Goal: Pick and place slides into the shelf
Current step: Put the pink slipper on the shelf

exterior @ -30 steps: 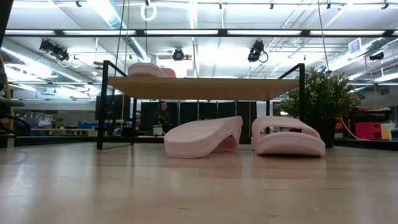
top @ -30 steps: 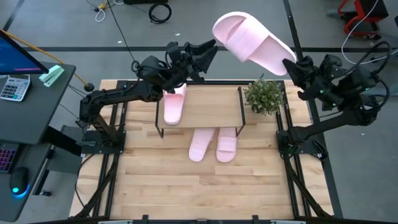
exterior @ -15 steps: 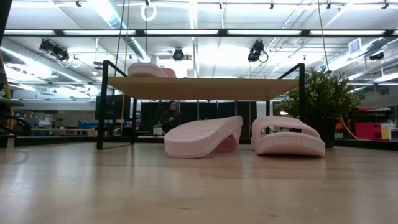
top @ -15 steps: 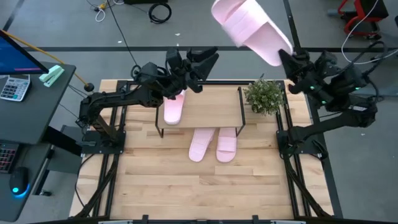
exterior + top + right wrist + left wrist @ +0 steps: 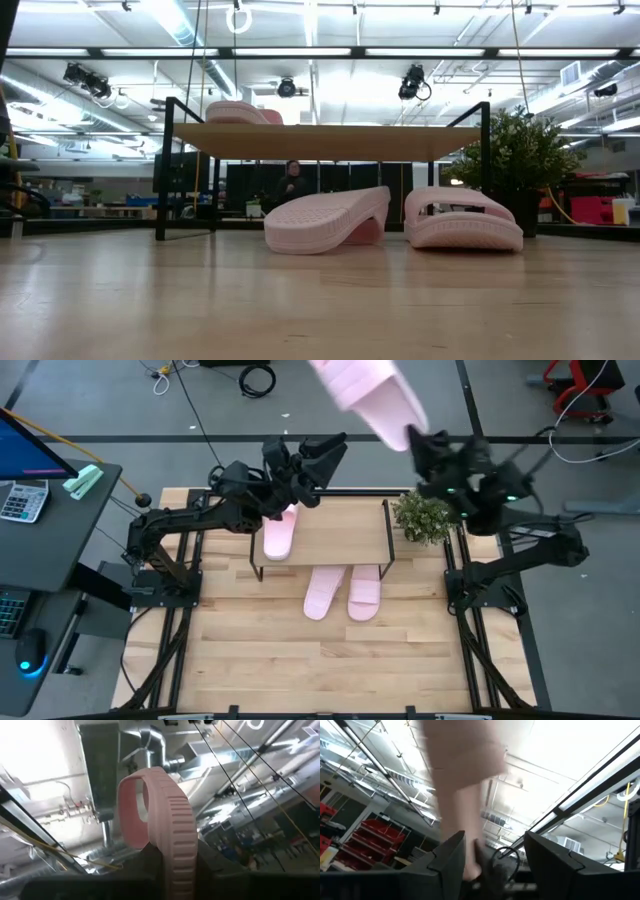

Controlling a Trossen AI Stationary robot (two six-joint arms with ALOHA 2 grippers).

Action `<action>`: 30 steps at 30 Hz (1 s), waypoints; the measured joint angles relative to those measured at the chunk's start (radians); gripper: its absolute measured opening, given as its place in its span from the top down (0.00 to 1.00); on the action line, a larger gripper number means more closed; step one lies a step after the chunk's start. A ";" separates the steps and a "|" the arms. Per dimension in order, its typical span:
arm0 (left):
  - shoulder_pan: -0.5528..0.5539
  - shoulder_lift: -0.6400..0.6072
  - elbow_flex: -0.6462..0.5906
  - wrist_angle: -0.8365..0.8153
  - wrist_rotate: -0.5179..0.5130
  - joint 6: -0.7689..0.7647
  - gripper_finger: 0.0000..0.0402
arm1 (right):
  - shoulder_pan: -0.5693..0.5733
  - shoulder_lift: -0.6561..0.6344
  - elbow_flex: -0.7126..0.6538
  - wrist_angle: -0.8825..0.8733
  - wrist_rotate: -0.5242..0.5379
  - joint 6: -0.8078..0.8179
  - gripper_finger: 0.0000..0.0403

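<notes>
My right gripper (image 5: 413, 438) is shut on a pale pink slide (image 5: 362, 388), held high over the table's far edge, right of the left gripper. My left gripper (image 5: 322, 452) stands open above the shelf's far left part and touches nothing; the left wrist view shows its fingers apart (image 5: 492, 865). The shelf (image 5: 330, 528), a light wood board on black legs, carries one slide (image 5: 279, 533) lying flat on its left end. Two more slides (image 5: 321, 592) (image 5: 365, 590) lie on the table under its near edge; in the low view one (image 5: 325, 220) sits tilted beside the other (image 5: 462, 218). My right gripper pinches the slide's sole at its heel end (image 5: 172, 854), one finger on either face of the sole. The slide is lifted clear and sticks out beyond the fingers, its wide strap (image 5: 132, 815) at the far end, slanting up and toward the table's far left.
A small potted plant (image 5: 425, 515) stands at the shelf's right end, close under the right arm. The near half of the wooden tabletop (image 5: 320, 660) holds nothing. A desk with a calculator (image 5: 22, 500) stands off the left side. A person (image 5: 292, 182) shows far behind the table.
My right gripper has swung toward the table's left and far edge, carrying the slide with it. The slide has turned from slanting left-to-right to pointing more steeply up and away. The left gripper has stayed about where it was, open.
</notes>
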 joint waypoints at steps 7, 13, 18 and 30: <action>-0.006 0.000 0.000 0.003 0.001 0.035 0.47 | -0.018 0.072 0.000 0.062 -0.039 0.088 0.85; 0.002 0.000 0.000 0.004 0.001 0.030 0.48 | -0.013 0.087 -0.001 0.051 -0.062 0.109 0.85; 0.003 0.000 0.000 0.003 -0.011 0.028 0.48 | -0.006 0.072 0.000 0.057 -0.086 0.089 0.85; 0.003 0.002 0.000 -0.034 -0.015 0.105 0.50 | -0.006 0.033 0.000 0.017 -0.141 0.064 0.85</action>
